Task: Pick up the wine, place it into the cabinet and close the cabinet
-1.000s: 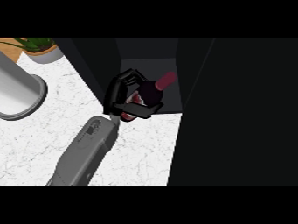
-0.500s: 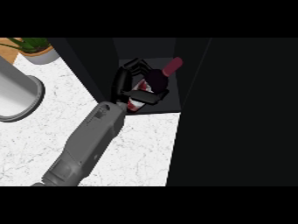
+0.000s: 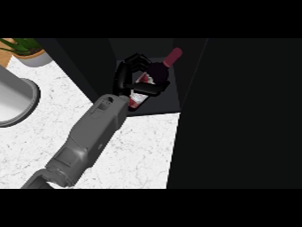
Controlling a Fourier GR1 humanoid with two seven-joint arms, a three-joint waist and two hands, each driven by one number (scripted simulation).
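Left hand point(image 3: 132, 77) curled around wine point(image 3: 154, 76) inside cabinet point(image 3: 146, 48)

Kitchen setting. Evidence: white marble-patterned bench point(image 3: 22, 146); dark cabinet point(image 3: 245, 111) standing along its right edge; potted green plant point(image 3: 29, 51) at far-left corner; grey cylindrical canister point(image 3: 3, 95) at left edge.

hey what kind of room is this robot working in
Most likely a kitchen: a white marble counter, a dark cabinet, and a wine bottle that the hand is holding inside the cabinet. A potted plant stands behind.
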